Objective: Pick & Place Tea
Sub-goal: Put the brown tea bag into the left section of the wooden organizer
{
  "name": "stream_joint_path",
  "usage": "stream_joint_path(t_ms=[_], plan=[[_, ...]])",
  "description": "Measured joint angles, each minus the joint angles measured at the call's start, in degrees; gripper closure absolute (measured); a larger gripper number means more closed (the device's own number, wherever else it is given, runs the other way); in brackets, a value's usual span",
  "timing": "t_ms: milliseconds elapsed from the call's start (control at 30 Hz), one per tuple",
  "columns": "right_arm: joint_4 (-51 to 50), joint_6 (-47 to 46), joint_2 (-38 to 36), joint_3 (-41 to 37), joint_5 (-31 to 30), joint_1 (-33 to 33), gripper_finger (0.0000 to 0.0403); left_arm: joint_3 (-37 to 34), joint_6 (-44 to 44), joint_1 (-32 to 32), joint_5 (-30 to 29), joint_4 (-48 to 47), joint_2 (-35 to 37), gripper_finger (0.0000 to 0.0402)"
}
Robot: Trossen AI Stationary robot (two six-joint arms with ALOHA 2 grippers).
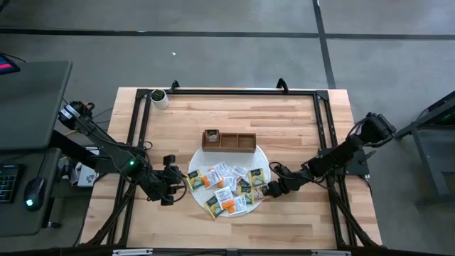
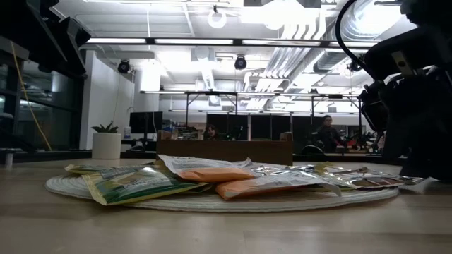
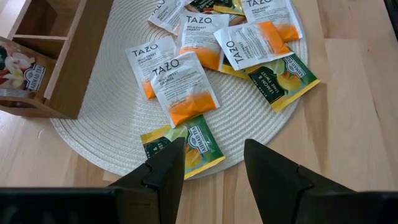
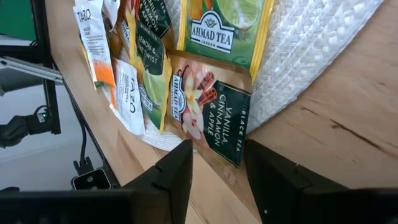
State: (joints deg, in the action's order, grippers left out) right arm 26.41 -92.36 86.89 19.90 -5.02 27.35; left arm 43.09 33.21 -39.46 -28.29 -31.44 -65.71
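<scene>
Several tea packets (image 1: 227, 186) lie in a loose, overlapping heap on the round white woven mat (image 1: 196, 162). One more packet (image 3: 18, 68) stands in the left compartment of the wooden tray (image 1: 238, 142), which stands on the mat's far edge. My left gripper (image 1: 174, 183) is open at the mat's left edge. In the left wrist view a green-and-yellow packet (image 3: 186, 144) lies just ahead of the gripper (image 3: 211, 168). My right gripper (image 1: 269, 189) is open and low at the mat's right edge. The near corner of a vanilla-cinnamon-apple packet (image 4: 214, 115) lies just ahead of it (image 4: 219, 168).
A small white plant pot (image 1: 160, 98) stands at the table's far left corner. A black frame (image 1: 227, 91) runs along the table's far, left and right sides. Bare wood lies between the mat and the near edge (image 1: 227, 231). In the low view the right arm (image 2: 417, 106) stands to the right of the mat (image 2: 212, 204).
</scene>
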Motion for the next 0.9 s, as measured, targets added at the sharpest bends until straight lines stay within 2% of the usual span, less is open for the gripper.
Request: stream_joint_path(t_ms=[600, 900], plan=[[0.0, 0.0, 0.0, 0.0, 0.7, 0.0, 0.0394, 0.0, 0.1, 0.0, 0.0, 0.0, 0.0, 0.0239], [1.2, 1.0, 0.0, -0.2, 1.0, 0.0, 0.0402, 0.0, 0.1, 0.0, 0.5, 0.0, 0.0, 0.0239]])
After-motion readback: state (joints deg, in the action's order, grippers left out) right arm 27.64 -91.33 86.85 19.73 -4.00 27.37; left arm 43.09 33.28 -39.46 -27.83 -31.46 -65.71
